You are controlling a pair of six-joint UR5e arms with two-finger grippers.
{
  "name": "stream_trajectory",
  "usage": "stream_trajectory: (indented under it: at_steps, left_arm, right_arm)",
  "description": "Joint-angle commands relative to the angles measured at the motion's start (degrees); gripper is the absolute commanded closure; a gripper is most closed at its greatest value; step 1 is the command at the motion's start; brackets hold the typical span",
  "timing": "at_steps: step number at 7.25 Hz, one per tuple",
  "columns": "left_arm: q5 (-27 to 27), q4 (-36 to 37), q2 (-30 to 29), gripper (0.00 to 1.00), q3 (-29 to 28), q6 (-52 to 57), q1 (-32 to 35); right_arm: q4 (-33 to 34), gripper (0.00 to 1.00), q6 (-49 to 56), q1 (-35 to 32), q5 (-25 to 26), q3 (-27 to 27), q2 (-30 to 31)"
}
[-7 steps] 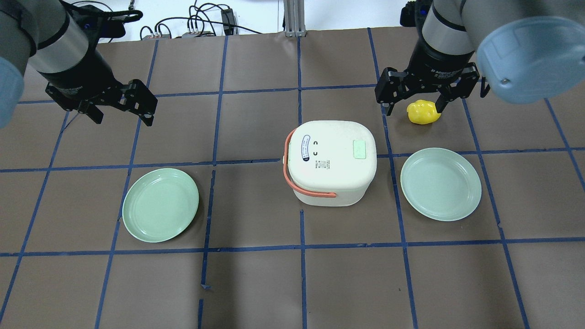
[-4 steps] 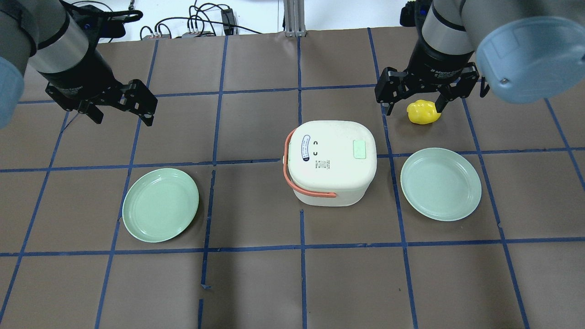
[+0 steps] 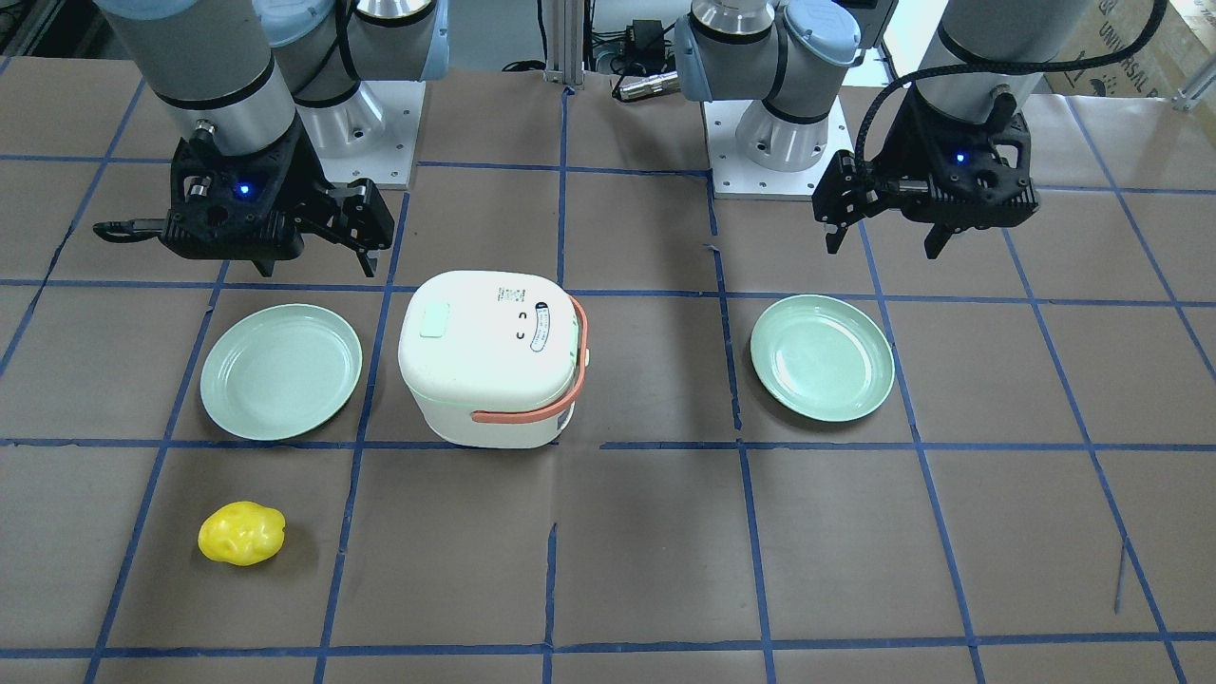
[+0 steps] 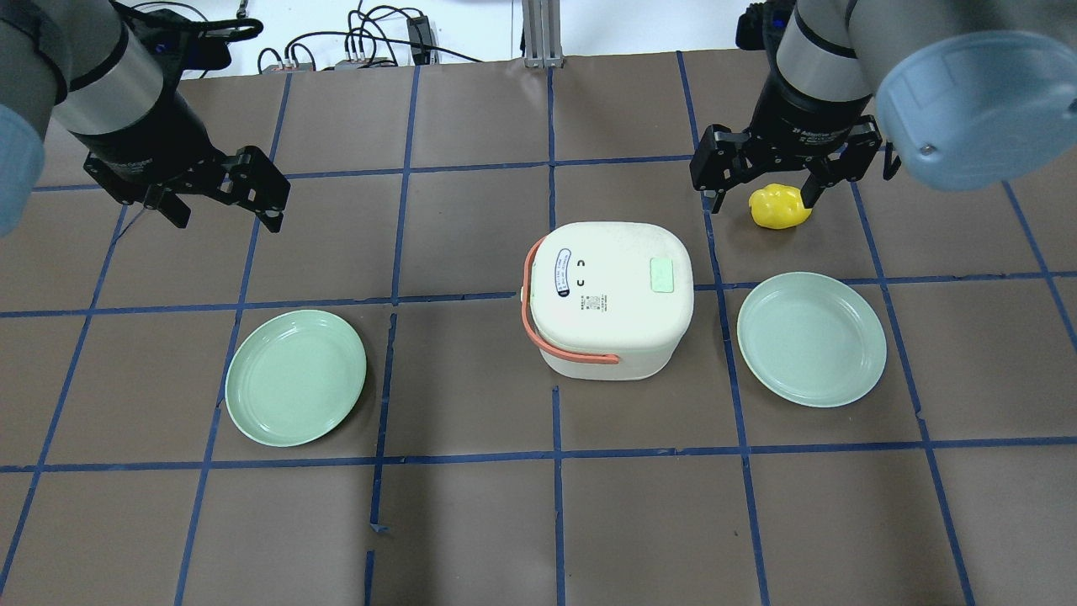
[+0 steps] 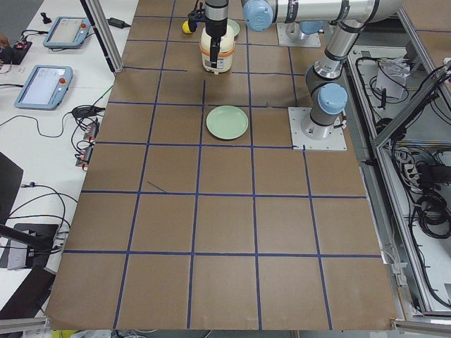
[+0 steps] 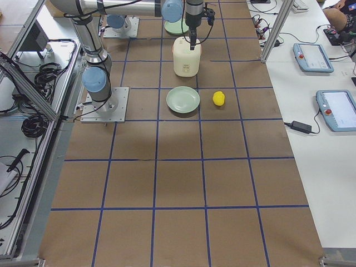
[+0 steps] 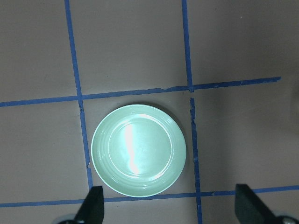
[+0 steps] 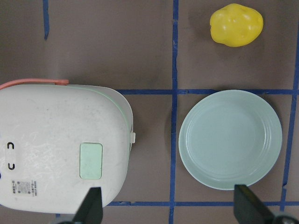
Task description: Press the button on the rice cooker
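Two robot arms hang above a brown paper worktop [image 4: 471,522] marked into squares with blue tape. Near the middle stands a white, rounded-square rice cooker [image 4: 610,299] with a salmon-pink carrying handle [image 4: 526,303]. Its lid is closed. A pale green rectangular button [image 4: 663,275] sits on the lid, toward the robot's right. One round, pale green plate [image 4: 294,377] lies to the cooker's left and a matching second plate [image 4: 812,338] just beside it on the right, both bare.

A lumpy yellow potato-shaped object [image 4: 778,210] lies beyond the right-hand plate, on the far side from the robot.

The right gripper [image 8: 169,207] is raised above the worktop with its fingers spread wide, holding nothing. Its wrist view looks down on the button, the right-hand plate and the yellow object.

The left gripper [image 4: 225,210] is also raised, its fingers spread wide and empty, above the left-hand plate and well apart from the cooker.
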State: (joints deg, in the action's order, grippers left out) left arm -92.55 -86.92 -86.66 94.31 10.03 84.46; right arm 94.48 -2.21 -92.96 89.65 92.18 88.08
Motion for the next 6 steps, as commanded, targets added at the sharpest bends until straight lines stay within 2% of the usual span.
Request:
stream_trajectory:
  at_steps: [1,6]
  left_arm:
    - [0.0,0.0,0.0,0.0,0.0,-0.01,0.0]
    - [0.0,0.0,0.09,0.0,0.0,-0.01,0.0]
  right_arm:
    - [0.0,0.0,0.01,-0.03,0.0,-0.42,-0.1]
    - [0.0,0.0,-0.25,-0.38,-0.44,-0.07,0.42]
